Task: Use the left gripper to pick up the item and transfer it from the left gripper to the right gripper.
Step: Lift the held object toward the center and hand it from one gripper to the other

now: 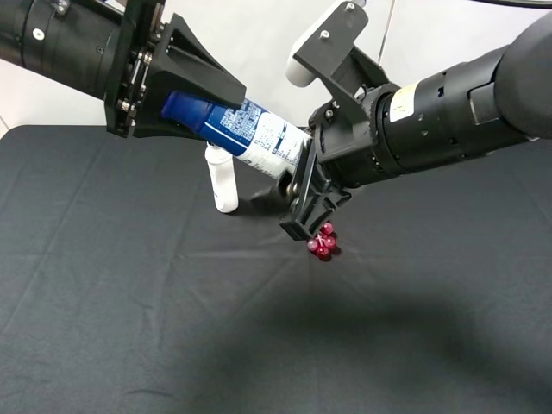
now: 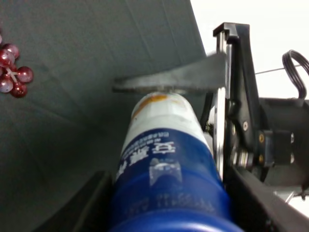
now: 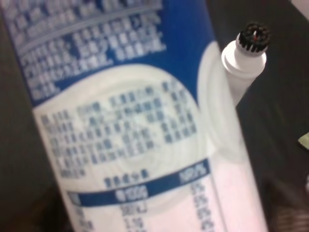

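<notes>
Can (image 1: 250, 134) is in the air, straight above the bottle (image 1: 224, 185) and clear of it. It's tilted: blue cap end high, white base low, on the side away from the bottle.

Left claw (image 1: 220, 112) is clenched on the cap end, jaws flared round the blue band.

Right claw (image 1: 297, 203) is at the base end. In the left wrist view one of its flat fingers lies across the base rim. Can't tell whether it has actually clamped; its own camera shows nothing but label.

Handling, my read:
- Stiff cylinder, won't give under squeeze.
- Glossy printed skin, so likely slippery. A tilted hold could let it slide lengthwise.
- Probably moderate weight, and can't tell how full it is.
- Best hold for the right claw is across the white lower body, square to the axis and well in from the base rim.
- Keep off the cap, it may pop.

Count:
- 1 can
- 1 bottle, upright on the tabletop (image 1: 129, 328)
- 1 bunch of grapes (image 1: 323, 243), on the cloth near the bottle, under the right claw
- 2 claws
</notes>
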Controlling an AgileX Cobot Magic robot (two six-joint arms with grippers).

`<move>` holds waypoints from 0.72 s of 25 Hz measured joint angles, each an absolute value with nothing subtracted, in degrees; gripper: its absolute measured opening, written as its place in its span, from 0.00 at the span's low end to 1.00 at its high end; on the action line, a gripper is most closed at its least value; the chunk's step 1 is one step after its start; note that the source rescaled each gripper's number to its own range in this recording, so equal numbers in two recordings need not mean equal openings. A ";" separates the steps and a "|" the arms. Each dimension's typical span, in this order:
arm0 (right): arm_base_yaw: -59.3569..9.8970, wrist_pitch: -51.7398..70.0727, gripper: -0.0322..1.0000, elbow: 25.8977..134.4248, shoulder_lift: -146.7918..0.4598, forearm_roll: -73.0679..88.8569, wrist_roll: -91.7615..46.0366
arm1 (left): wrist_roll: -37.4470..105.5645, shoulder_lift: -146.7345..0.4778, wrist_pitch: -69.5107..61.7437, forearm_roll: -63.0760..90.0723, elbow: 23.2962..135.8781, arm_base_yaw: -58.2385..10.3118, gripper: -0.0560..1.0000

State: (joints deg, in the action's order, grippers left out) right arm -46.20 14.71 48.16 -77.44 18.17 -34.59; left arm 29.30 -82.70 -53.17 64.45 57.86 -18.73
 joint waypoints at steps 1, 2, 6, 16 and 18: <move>-46.20 14.91 0.13 48.16 -77.44 17.74 -35.28 | 29.53 -82.70 -52.89 64.46 57.86 -18.73 0.06; -46.35 14.98 0.13 48.16 -77.55 17.74 -35.37 | 29.73 -82.70 -52.84 64.46 57.86 -18.73 0.06; -46.39 14.99 0.13 48.16 -77.56 17.74 -35.76 | 30.03 -82.70 -52.53 64.46 57.86 -18.73 0.06; -46.39 14.88 0.13 48.16 -77.85 17.74 -35.76 | 30.17 -82.70 -51.46 64.40 57.86 -18.73 0.06; -46.39 14.88 0.13 48.16 -77.85 17.74 -35.76 | 30.17 -82.70 -51.46 64.40 57.86 -18.73 0.06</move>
